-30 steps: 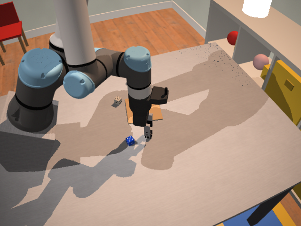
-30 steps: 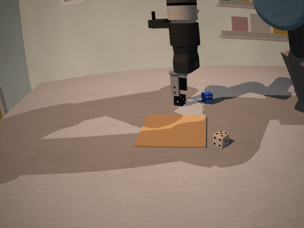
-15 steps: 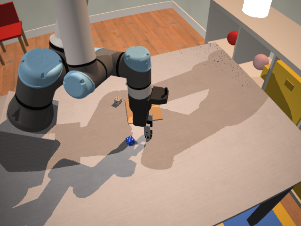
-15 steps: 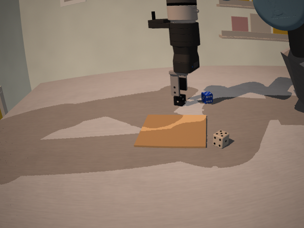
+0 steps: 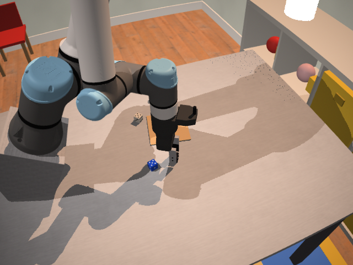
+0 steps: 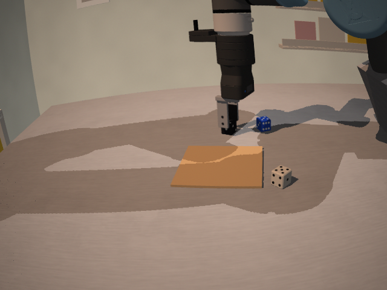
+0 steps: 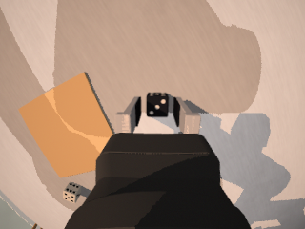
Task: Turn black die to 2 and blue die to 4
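Currently:
- The two-finger parallel gripper [image 5: 173,156] [image 6: 228,119] [image 7: 157,106] stands mostly open, gripping nothing.
- The black cubic die [image 6: 229,128] [image 7: 157,105] sits between its fingers, off the mat; the wrist view alone shows its three-pip face and the gap on either side.
- The blue cubic die [image 5: 153,165] [image 6: 263,124], absent from the wrist view, lies near the gripper.
- The flat orange square mat [image 5: 182,133] [image 6: 218,171] [image 7: 67,126], partly hidden from the top, shows fully in the exterior view.
- The white cubic die [image 5: 138,117] [image 6: 281,176] [image 7: 71,192], five up, lies beside it.

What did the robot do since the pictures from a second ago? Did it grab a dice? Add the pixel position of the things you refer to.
The fingers [image 5: 171,157] [image 6: 222,113] moved down a little around the black die [image 5: 177,158] [image 6: 229,128] [image 7: 157,106]. They are open, so nothing was grabbed or let go. The black die, blue die [image 5: 152,164] [image 6: 263,124], white die [image 5: 138,116] [image 6: 281,176] [image 7: 71,192] and orange mat [image 5: 182,133] [image 6: 218,173] [image 7: 67,129] stayed put.
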You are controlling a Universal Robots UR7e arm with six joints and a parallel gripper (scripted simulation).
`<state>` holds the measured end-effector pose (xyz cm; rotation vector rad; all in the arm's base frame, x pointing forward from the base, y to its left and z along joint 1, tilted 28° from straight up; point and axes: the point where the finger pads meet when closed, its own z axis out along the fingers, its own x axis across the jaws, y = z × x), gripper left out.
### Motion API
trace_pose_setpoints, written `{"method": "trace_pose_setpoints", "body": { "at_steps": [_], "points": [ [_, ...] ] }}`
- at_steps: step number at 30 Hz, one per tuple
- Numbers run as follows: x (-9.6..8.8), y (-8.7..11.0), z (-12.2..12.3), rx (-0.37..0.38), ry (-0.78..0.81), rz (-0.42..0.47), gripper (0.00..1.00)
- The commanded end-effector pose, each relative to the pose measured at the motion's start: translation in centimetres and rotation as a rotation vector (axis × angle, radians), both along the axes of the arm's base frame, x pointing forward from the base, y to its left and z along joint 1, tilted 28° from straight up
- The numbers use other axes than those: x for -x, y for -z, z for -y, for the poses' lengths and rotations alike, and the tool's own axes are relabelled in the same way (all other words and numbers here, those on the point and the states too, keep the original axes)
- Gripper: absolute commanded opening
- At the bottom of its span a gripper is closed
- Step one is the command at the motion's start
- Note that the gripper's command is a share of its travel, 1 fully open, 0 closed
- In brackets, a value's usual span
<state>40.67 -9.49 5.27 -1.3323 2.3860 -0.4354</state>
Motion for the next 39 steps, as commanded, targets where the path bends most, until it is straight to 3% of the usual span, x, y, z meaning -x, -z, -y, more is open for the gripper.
{"method": "trace_pose_setpoints", "body": {
  "at_steps": [1, 12, 39],
  "points": [
    [-0.3, 0.6, 0.1, 0.000, 0.000, 0.000, 0.79],
    [-0.8, 1.6, 0.2, 0.000, 0.000, 0.000, 0.79],
    [-0.8, 1.6, 0.2, 0.000, 0.000, 0.000, 0.79]
  ]
}}
